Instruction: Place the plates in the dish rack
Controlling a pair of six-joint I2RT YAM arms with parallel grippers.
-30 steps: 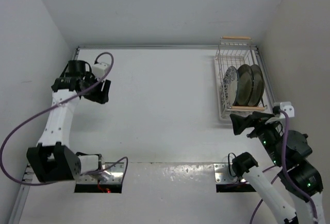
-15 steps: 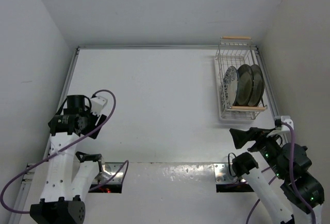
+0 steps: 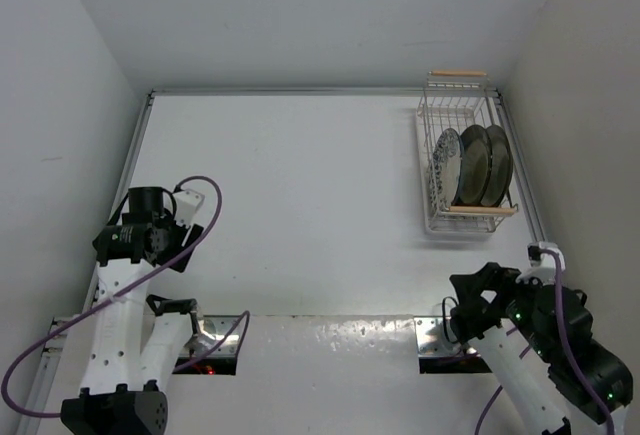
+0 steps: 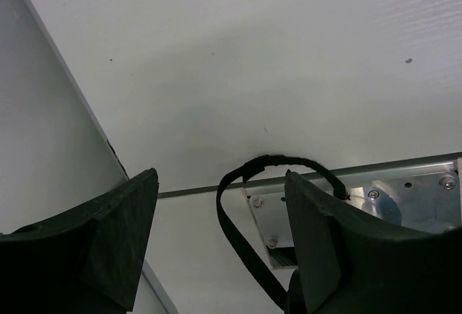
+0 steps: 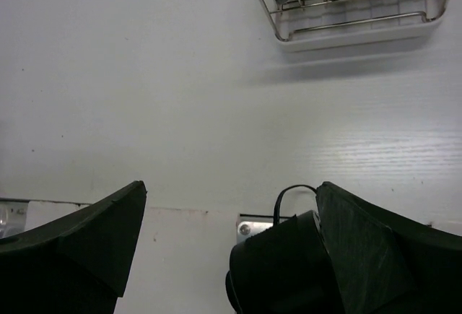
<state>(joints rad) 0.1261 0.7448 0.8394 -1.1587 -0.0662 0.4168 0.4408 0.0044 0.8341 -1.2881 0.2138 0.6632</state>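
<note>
Seen from above, all three plates (image 3: 472,165) stand on edge inside the dish rack (image 3: 447,105), packed side by side toward its near end, with the blue-patterned one leftmost. The rack sits well ahead of the right jaws and far across the table (image 3: 300,185) from the left jaws. No plate lies on the table in view.

In the left wrist view, the left jaws stand released and hold nothing. Beyond them are only bare table, a black cable loop (image 4: 267,159) and a metal mounting plate (image 4: 411,198).

In the right wrist view, the right jaws gape wide and empty. The rack's near end (image 5: 354,36) shows ahead of them and to the right, well apart, with only the plates' lower edges visible. I judge the loading done — nothing seems left but parking the arms.
</note>
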